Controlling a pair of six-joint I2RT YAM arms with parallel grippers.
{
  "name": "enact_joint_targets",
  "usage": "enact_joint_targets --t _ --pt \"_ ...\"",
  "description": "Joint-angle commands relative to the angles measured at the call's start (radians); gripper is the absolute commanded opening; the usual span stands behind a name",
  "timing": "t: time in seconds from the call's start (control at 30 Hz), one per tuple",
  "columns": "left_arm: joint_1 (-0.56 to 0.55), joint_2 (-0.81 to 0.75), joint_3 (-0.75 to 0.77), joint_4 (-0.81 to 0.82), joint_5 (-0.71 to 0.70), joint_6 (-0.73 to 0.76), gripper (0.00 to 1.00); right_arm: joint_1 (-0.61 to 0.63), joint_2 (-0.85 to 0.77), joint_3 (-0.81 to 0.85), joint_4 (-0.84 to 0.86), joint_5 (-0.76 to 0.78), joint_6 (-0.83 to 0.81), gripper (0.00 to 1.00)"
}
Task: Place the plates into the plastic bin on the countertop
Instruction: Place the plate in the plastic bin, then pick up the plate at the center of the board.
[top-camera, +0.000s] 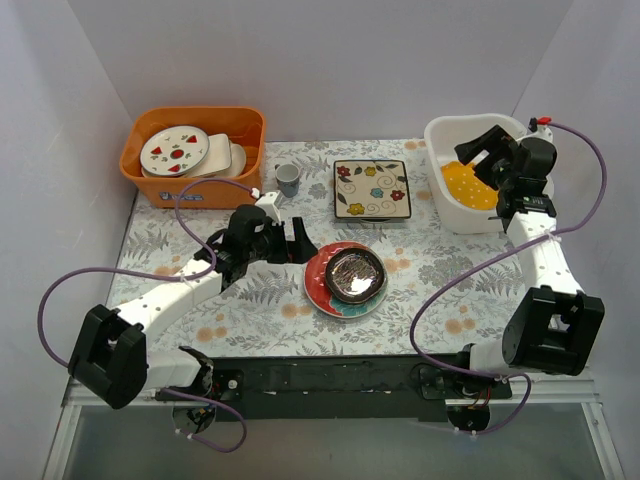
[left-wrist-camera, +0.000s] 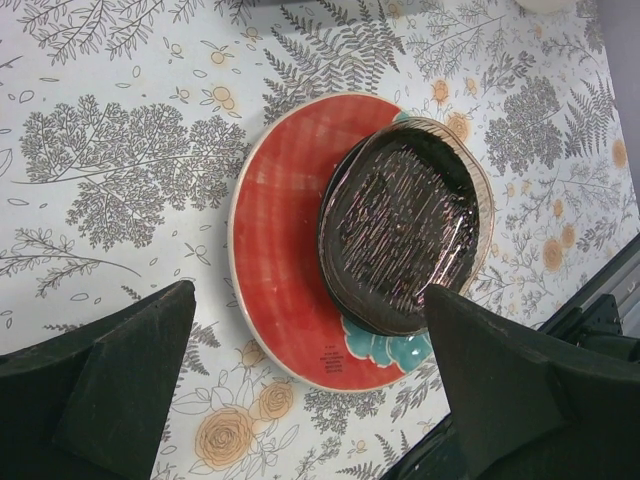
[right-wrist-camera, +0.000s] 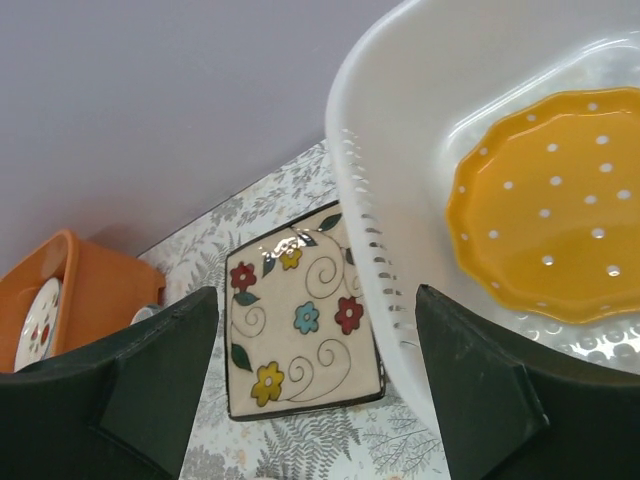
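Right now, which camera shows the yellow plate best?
Right wrist: the yellow plate is large, with dots and scalloped edge clear. Top external shows it small, partly behind the right gripper. Left wrist misses it.

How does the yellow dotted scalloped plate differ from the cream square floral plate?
The yellow scalloped plate is round with white dots; the cream square floral plate has flowers and a dark rim. The yellow plate lies in the white plastic bin; the cream plate lies outside it on the countertop. Neither is gripped.
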Motion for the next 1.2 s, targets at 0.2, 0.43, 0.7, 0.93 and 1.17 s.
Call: enact_joint_targets --t 0.2,0.43,0.7,0.93,1.17 --pt "-0.007 0.093 0.072 -0.008 0.052 -0.013 0.95 0.137 -0.044 0.042 -0.042 -0.065 -0.056 0.86" --pt "-0.015 0.156 0.083 0.007 0.091 -0.017 0.89 0.239 -0.045 -0.009 -0.053 -0.093 -0.072 0.86" --pt "-0.023 0.202 0.063 0.045 0.121 -0.028 0.81 0.317 -0.087 -0.127 -0.096 -0.102 -0.105 0.85" --pt "-0.04 0.247 0.05 0.078 0.153 -0.045 0.76 0.345 -0.113 -0.211 -0.105 -0.139 -0.112 0.84" --pt "-0.059 0.29 0.049 0.099 0.16 -0.053 0.72 0.349 -0.13 -0.282 -0.108 -0.184 -0.108 0.83"
